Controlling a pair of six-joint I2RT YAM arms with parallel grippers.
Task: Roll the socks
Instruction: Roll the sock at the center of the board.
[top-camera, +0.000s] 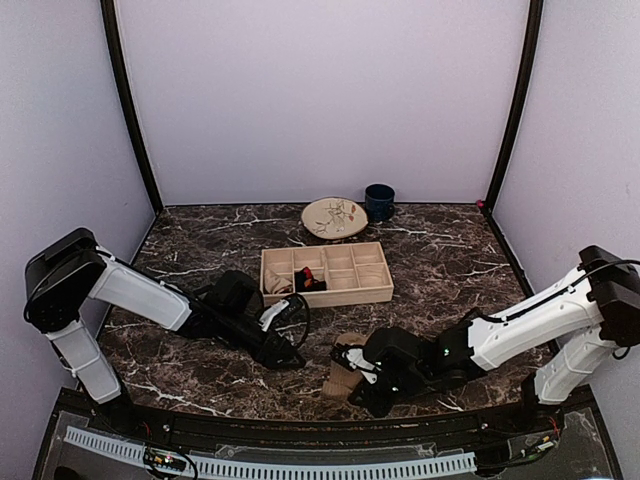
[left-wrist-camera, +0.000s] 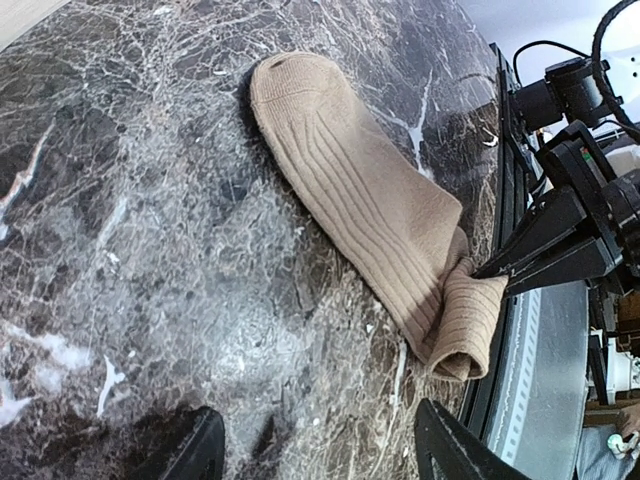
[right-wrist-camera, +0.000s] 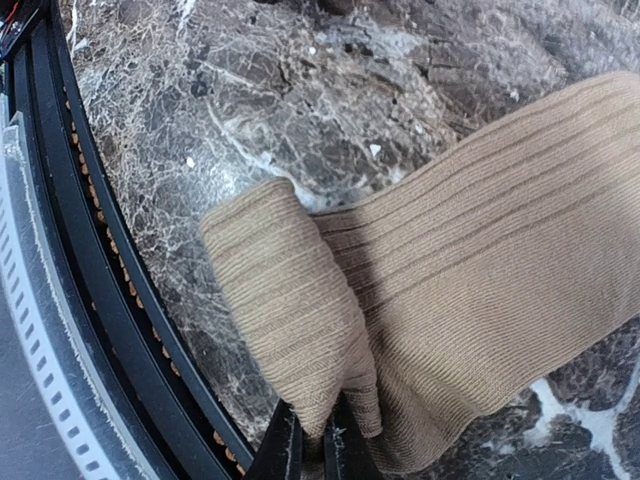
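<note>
In the top view the tan ribbed sock (top-camera: 338, 383) is largely covered by the right gripper (right-wrist-camera: 312, 448), whose jaws are clenched on its folded-over end at the near edge of the bench (top-camera: 450, 250). Its long axis runs from there toward the wooden tray (top-camera: 375, 293), where a striped sock (top-camera: 280, 284) and a black-and-red sock (top-camera: 310, 283) are barely made out. The left gripper (left-wrist-camera: 315, 450) is poised nearby, jaws released.

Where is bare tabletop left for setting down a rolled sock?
Bare marble right of the tray, and at the back-left, left of the plate. Crowded at front centre: left hand and right hand at the tan sock.
</note>
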